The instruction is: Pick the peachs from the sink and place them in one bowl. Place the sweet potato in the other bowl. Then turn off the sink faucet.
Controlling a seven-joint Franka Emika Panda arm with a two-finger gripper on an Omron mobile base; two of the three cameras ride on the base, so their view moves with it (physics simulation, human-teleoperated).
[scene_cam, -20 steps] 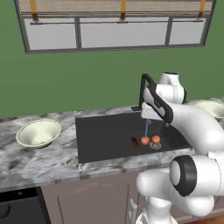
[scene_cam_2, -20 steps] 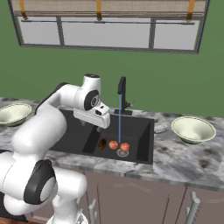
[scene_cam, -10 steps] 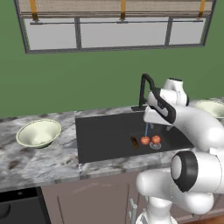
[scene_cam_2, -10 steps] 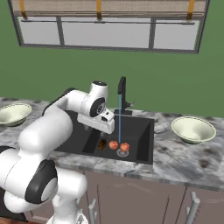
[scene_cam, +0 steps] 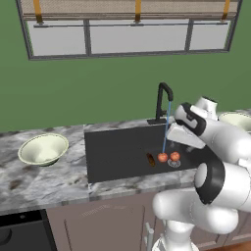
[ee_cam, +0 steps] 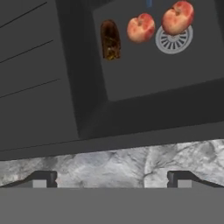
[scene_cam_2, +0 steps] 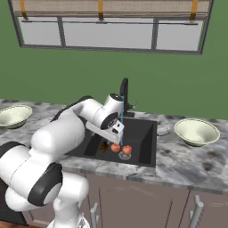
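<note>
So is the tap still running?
On. A thin blue stream falls from the faucet into the sink.

sink point(ee_cam: 144, 83): was matt black, smooth
table point(ee_cam: 131, 164): looked like polished grey marbled stone
drain ring point(ee_cam: 174, 40): was silvery metal
bowl point(scene_cam: 43, 149): was glossy pale ceramic

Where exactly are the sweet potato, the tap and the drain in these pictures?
sweet potato point(ee_cam: 110, 40): hand view, middle of the tuber.
faucet point(scene_cam: 160, 100): left base view, upright black neck.
drain ring point(ee_cam: 173, 42): hand view, bare silver grate below the peach.
</note>
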